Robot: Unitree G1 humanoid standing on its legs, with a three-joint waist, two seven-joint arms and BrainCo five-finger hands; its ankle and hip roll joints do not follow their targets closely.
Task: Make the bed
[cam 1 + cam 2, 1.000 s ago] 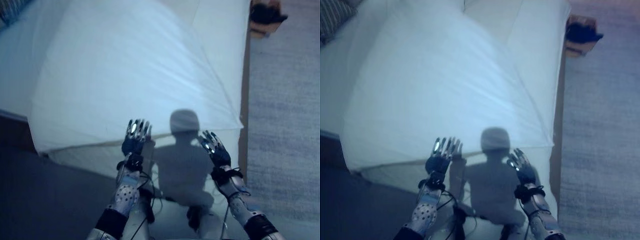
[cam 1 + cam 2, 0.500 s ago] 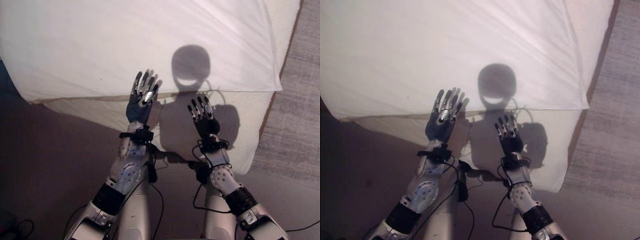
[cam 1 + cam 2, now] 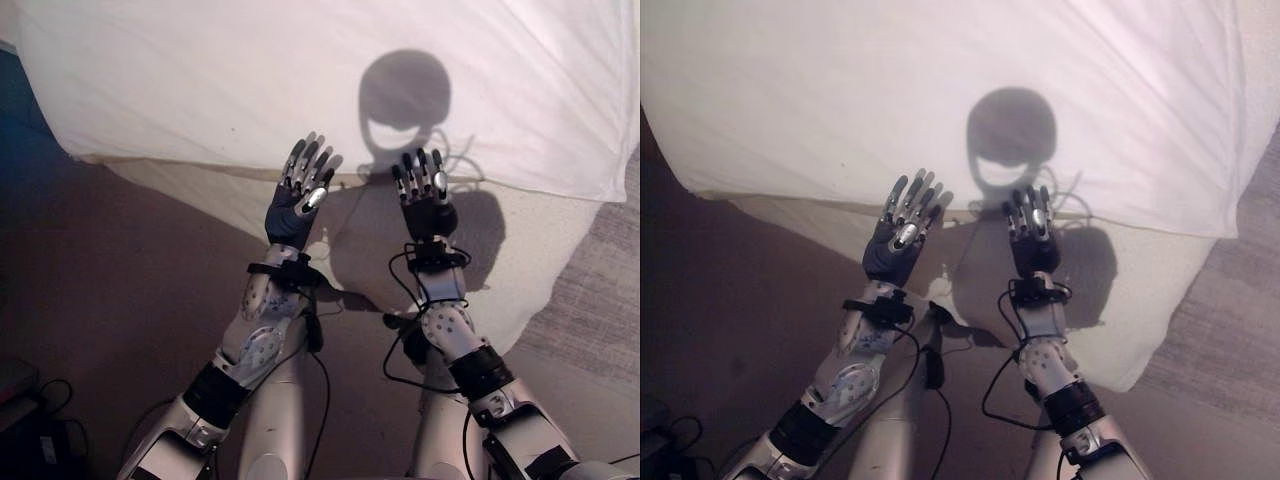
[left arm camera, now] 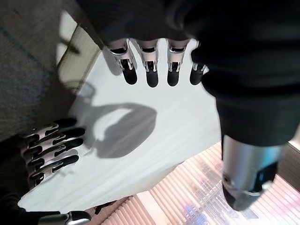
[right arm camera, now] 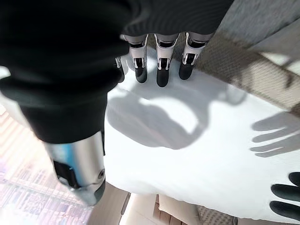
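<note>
White duvet job, near to far:
floor: dark carpet (image 3: 110,300) fills lower left of the eye views; paler rug (image 3: 600,310) at right edge.
left hand (image 3: 298,195): centre frame, fingers straight and spread, holding nothing. Fingertips reach just past the duvet hem, the palm over the bed side below it.
right hand (image 3: 425,195): just right of centre, same state, fingers straight and loosely spread, empty. Tips likewise just past the hem; contact can't be judged.
mattress side (image 3: 250,205): beige band between carpet and hem, directly behind both hands.
duvet (image 3: 250,80): white, fills the upper half of the frame. Near hem runs left to right across the picture, dropping slightly toward the right and ending in a corner at the right edge (image 3: 605,195).
key relation: hem lies straight ahead of both palms, up-frame, long axis crosswise to the arms. Neither hand clearly nearer; the right one sits closer to the corner.
orientation: duvet extends away from the robot toward the top of frame; surface looks smooth with faint creases.
judgement: likely next step is to curl fingers on the hem at two spots; even grip matters or the edge will skew.
</note>
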